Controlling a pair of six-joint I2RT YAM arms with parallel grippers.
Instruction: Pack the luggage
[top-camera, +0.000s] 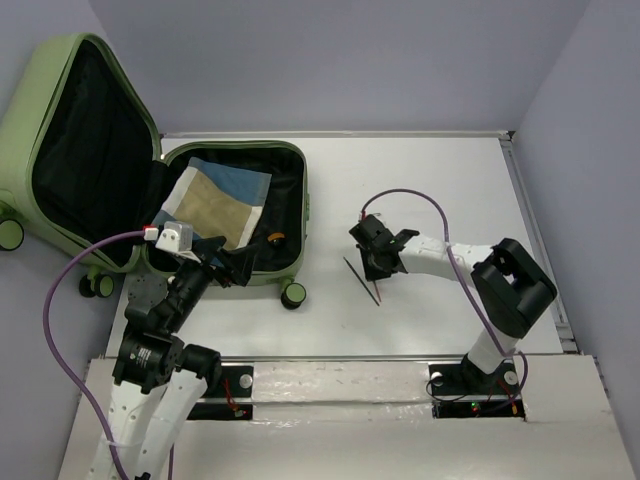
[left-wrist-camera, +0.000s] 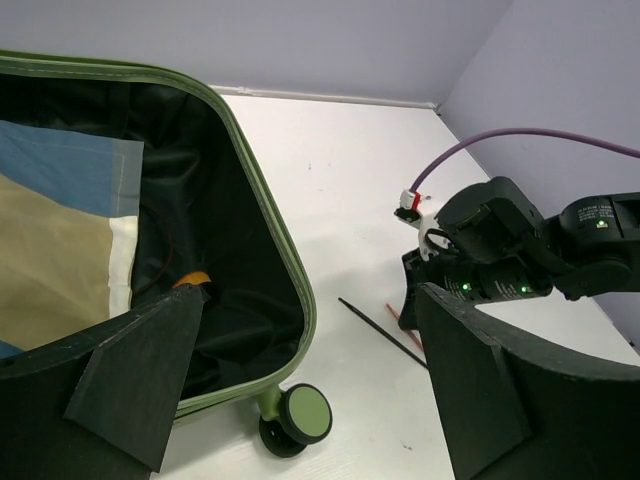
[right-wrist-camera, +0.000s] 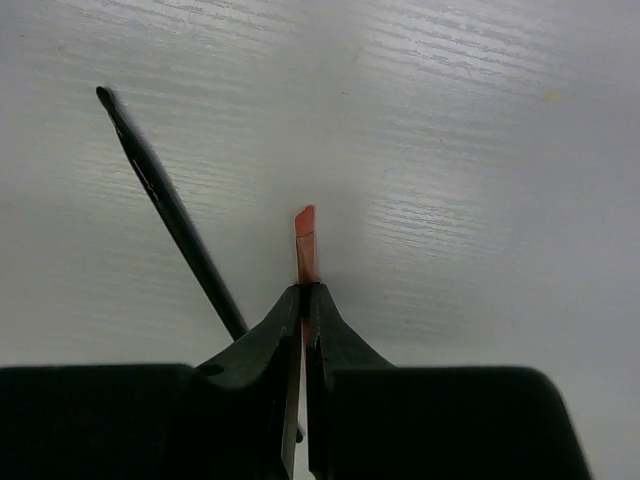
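**Right gripper** (right-wrist-camera: 303, 300): jaws fully closed, pinching one thin red stick (right-wrist-camera: 305, 235). The stick's tip juts out just past the fingertips and lies against the white table (right-wrist-camera: 480, 150). In the top view this gripper sits right of centre.

**Sticks, count two:** the red one in the grip, and one black stick (right-wrist-camera: 170, 205) lying free on the table. The black stick runs diagonally to the upper left of the wrist view and passes just beside the left finger. Contact with that finger cannot be confirmed.

**Left gripper** (left-wrist-camera: 310, 300): jaws spread wide, holding nothing. It hangs over the near edge of the case, lower left of centre in the top view.

**Container, count one:** the luggage (top-camera: 25, 115), pale green with black lining, lies open in the upper left of the top view. Its lid is propped back against the left wall and its base is flat on the table. Casters show at three points along its lower edge.

**Contents of base, count two:**
- one folded cloth (top-camera: 225, 200) in blue, tan and cream panels, lying flat;
- one small orange item (top-camera: 275, 238) near the front right corner, too small to identify.

No contents can be made out in the lid half.
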